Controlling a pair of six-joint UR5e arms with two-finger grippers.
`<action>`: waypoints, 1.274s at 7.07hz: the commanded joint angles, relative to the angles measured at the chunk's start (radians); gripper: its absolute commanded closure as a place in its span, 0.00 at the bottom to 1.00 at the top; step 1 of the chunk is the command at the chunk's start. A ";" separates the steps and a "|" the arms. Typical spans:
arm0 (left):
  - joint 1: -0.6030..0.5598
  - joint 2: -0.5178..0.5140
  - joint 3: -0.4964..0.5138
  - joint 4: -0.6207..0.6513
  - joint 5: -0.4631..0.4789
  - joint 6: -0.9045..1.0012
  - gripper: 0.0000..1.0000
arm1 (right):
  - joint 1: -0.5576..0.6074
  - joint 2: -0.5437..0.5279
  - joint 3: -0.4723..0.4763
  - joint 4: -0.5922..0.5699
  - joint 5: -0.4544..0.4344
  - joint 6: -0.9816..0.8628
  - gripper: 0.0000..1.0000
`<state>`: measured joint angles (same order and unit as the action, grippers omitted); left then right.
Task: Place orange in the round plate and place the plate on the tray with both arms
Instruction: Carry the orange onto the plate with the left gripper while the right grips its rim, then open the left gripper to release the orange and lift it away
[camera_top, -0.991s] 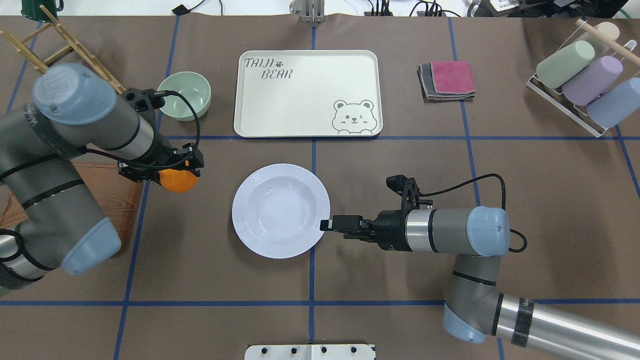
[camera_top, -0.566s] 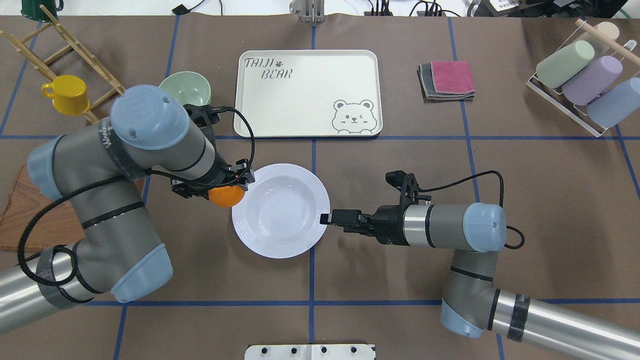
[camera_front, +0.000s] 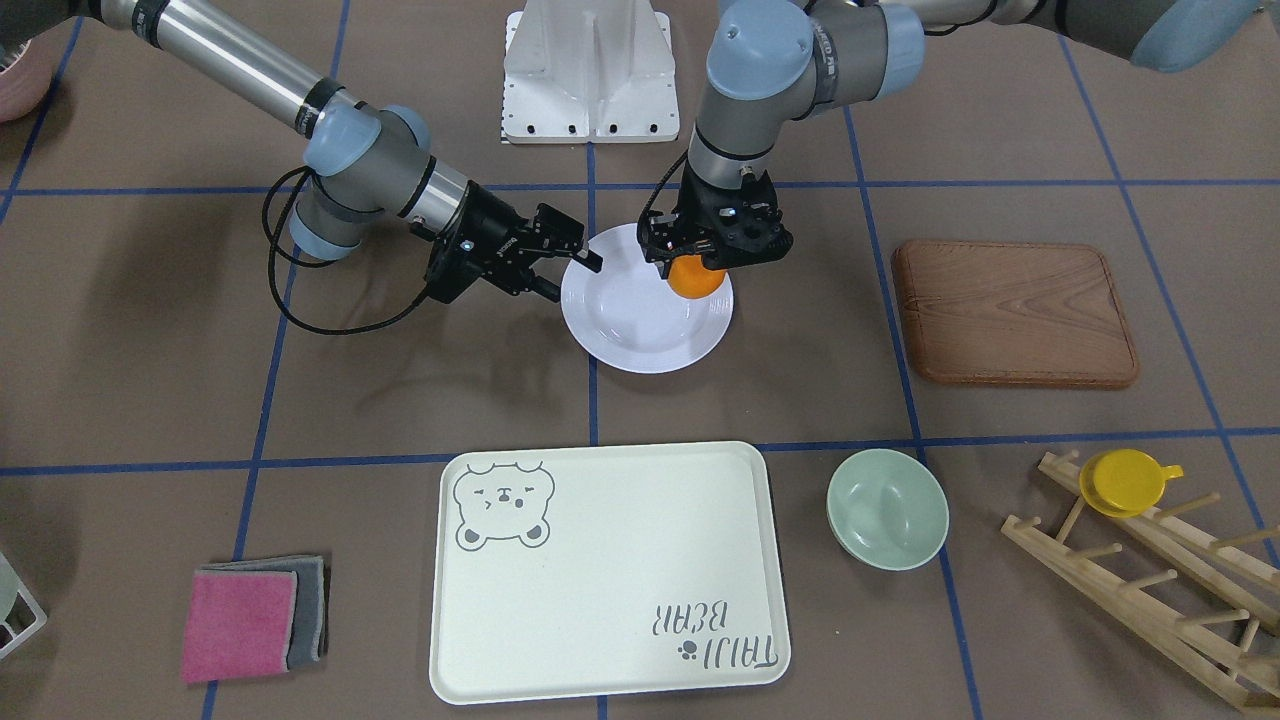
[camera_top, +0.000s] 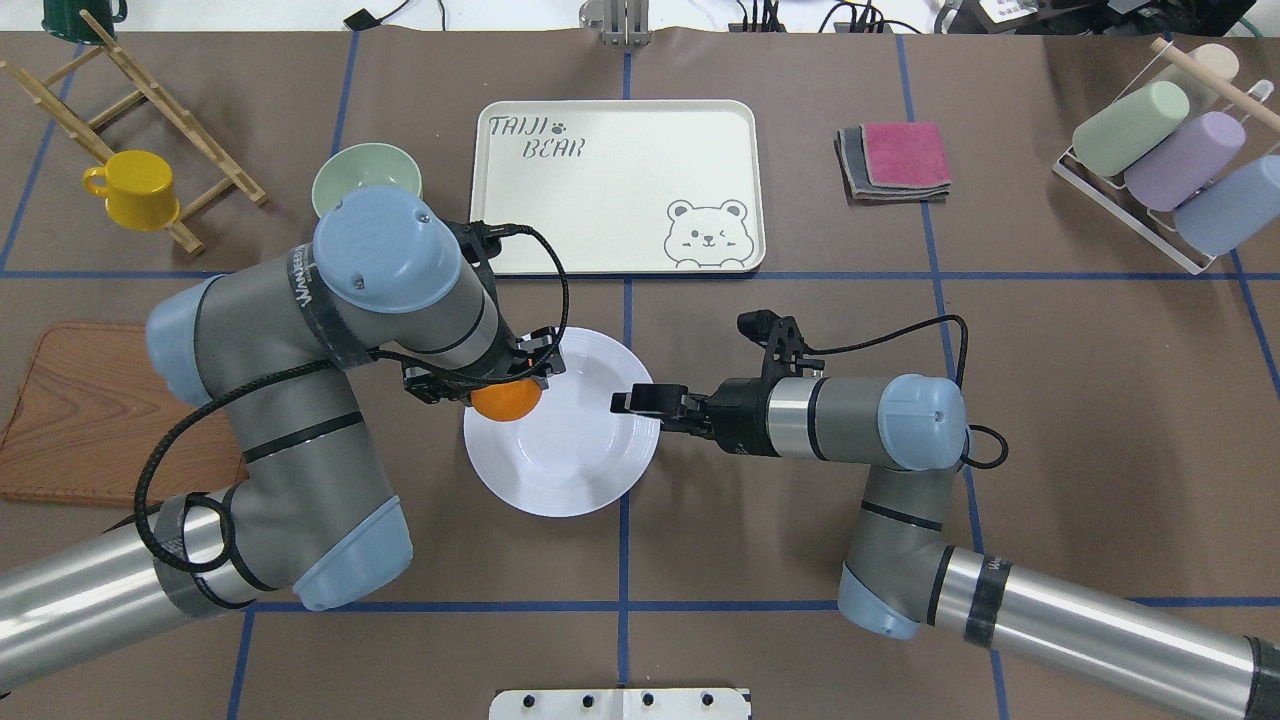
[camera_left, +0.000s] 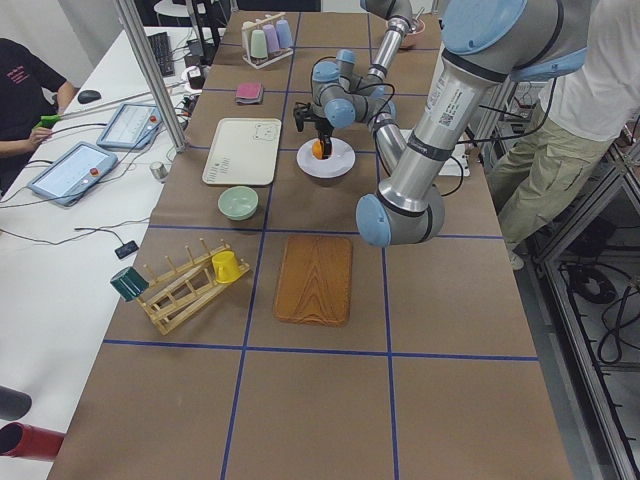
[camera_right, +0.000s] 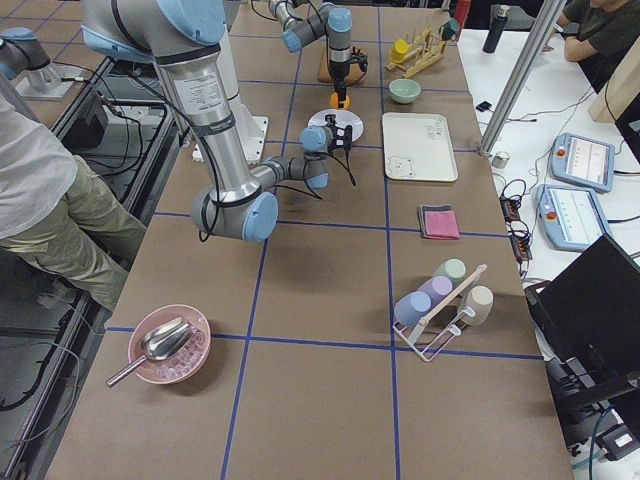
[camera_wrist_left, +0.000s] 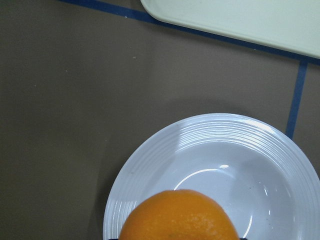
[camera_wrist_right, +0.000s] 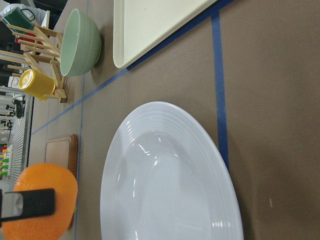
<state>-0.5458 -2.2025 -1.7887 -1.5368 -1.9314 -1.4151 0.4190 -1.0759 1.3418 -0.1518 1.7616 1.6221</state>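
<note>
On the table (camera_top: 1100, 400), the tray (camera_top: 615, 185) is lying apart from the round plate (camera_top: 575, 480). The plate is looking glossy and stiff, probably breakable and slippery, so two opposite rim points seem the best hold. The right hand (camera_front: 575, 277) is hovering spread open at its rim. The left hand (camera_front: 698, 265) is clenching the orange (camera_top: 506, 402), firm and light, above the plate's edge.

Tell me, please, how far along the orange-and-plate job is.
Nothing is finished. The left hand holds the orange over the round plate; the right hand is open at its rim. Left: release the orange, then carry the plate onto the empty tray.
</note>
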 joint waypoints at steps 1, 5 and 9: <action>0.007 -0.025 0.017 0.000 0.000 -0.002 0.17 | 0.001 0.017 -0.035 -0.002 -0.004 -0.011 0.06; 0.004 -0.029 0.012 -0.006 0.014 0.001 0.01 | 0.001 0.033 -0.041 -0.008 -0.007 -0.011 0.06; -0.072 0.094 -0.133 0.003 0.008 0.132 0.02 | 0.001 0.050 -0.032 0.001 -0.001 -0.008 0.39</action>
<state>-0.5920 -2.1578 -1.8687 -1.5366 -1.9215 -1.3342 0.4203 -1.0283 1.3033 -0.1556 1.7577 1.6120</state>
